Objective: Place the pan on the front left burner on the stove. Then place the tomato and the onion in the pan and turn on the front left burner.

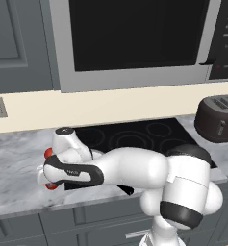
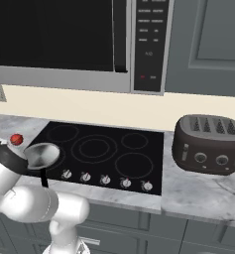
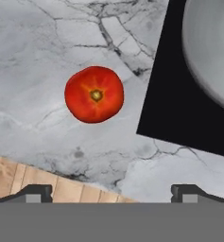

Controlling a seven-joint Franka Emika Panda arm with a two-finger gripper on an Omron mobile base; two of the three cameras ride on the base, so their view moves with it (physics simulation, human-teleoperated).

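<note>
While the hand (image 3: 111,191) hangs with its dark fingertips spread wide and empty, the glossy round tomato (image 3: 94,94) lies just ahead of them on the veined marble table (image 3: 47,52); the smooth silver pan (image 3: 210,52) sits beyond on the black glass stove (image 3: 179,118).

A grey-veined marble tabletop (image 2: 198,191) is being seen running under the wall cabinets. A black glass stove (image 2: 109,151) is set into it, with the pan (image 2: 42,155) resting on the front left burner (image 2: 57,158). The tomato (image 3: 94,94) is being shown lying on the marble just beside the stove's edge, and a dark four-slot toaster (image 2: 208,144) stands to the stove's right.
</note>
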